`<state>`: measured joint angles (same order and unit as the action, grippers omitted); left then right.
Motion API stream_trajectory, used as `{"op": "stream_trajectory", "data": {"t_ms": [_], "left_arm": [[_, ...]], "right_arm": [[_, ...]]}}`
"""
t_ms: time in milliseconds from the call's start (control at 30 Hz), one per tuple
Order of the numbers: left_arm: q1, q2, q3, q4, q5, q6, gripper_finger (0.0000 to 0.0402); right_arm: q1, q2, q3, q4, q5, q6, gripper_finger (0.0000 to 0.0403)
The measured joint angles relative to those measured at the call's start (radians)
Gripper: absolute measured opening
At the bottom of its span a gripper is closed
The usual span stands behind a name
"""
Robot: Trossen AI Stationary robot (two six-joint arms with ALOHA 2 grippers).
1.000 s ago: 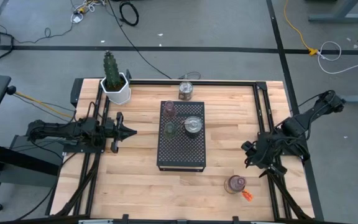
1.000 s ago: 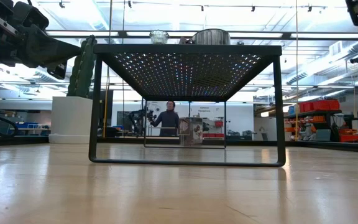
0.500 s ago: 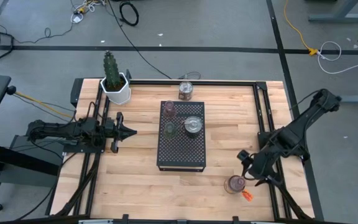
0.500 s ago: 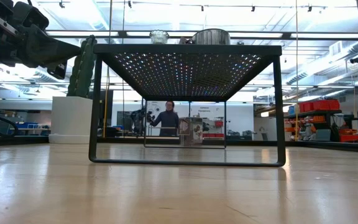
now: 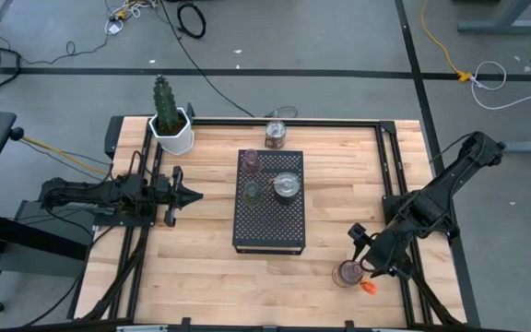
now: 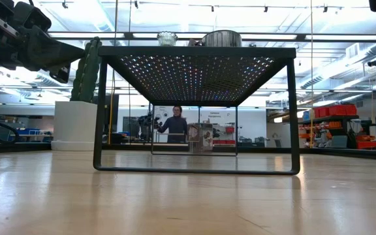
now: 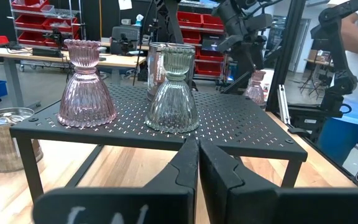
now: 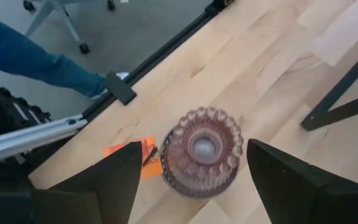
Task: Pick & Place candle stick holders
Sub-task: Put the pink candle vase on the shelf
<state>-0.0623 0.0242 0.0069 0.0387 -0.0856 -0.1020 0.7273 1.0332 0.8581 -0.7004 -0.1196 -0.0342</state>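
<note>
Your right gripper (image 5: pixel 358 251) has swung down toward the table's near right corner since a second ago, fingers apart, directly above the upright pink ribbed glass candle holder (image 8: pixel 202 151) with its orange tag (image 8: pixel 131 155), unreadable. Farther off, the black perforated metal stand (image 5: pixel 268 219) carries two holders and a metal tin. Your left gripper (image 5: pixel 192 194) waits shut.
</note>
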Motion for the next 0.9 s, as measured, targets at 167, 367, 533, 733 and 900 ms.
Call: {"op": "stream_trajectory", "data": {"t_ms": [167, 367, 533, 733, 900], "left_arm": [[0.000, 0.000, 0.000, 0.000, 0.000, 0.000, 0.0018], [0.000, 0.000, 0.000, 0.000, 0.000, 0.000, 0.0018], [0.000, 0.000, 0.000, 0.000, 0.000, 0.000, 0.0018], [0.000, 0.000, 0.000, 0.000, 0.000, 0.000, 0.0018], [0.000, 0.000, 0.000, 0.000, 0.000, 0.000, 0.0018]], "right_arm": [[0.000, 0.004, 0.000, 0.028, 0.000, 0.000, 0.0291], [0.000, 0.033, 0.000, 0.033, 0.035, -0.022, 0.0291], [0.000, 0.064, 0.000, 0.040, 0.035, -0.027, 0.0291], [0.001, 0.097, 0.000, 0.060, 0.034, -0.035, 0.0291], [0.001, 0.122, 0.000, 0.070, 0.034, -0.046, 0.0291]]}}
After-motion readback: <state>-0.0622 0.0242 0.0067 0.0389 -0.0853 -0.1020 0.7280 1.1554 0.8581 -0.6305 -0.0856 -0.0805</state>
